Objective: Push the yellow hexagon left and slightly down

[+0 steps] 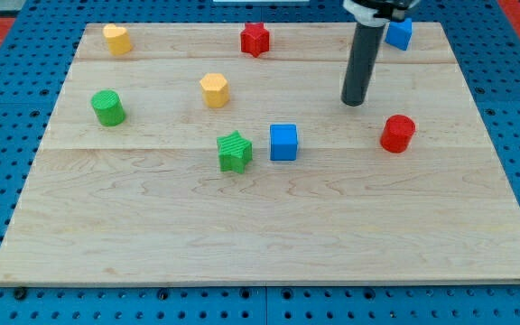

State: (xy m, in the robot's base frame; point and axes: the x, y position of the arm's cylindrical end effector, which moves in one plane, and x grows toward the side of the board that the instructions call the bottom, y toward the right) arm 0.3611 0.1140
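The yellow hexagon (pixel 214 89) sits on the wooden board (pixel 269 235), left of centre in the upper half. My tip (pixel 354 101) rests on the board well to the hexagon's right, at about the same height in the view, with bare wood between them. The rod rises straight to the view's top edge.
A yellow heart-like block (pixel 116 39) is at the top left, a red star (pixel 255 39) at the top centre, a blue block (pixel 399 33) behind the rod. A green cylinder (pixel 108 108) lies at left, a green star (pixel 234 151) and blue cube (pixel 283 142) at centre, a red cylinder (pixel 397 134) at right.
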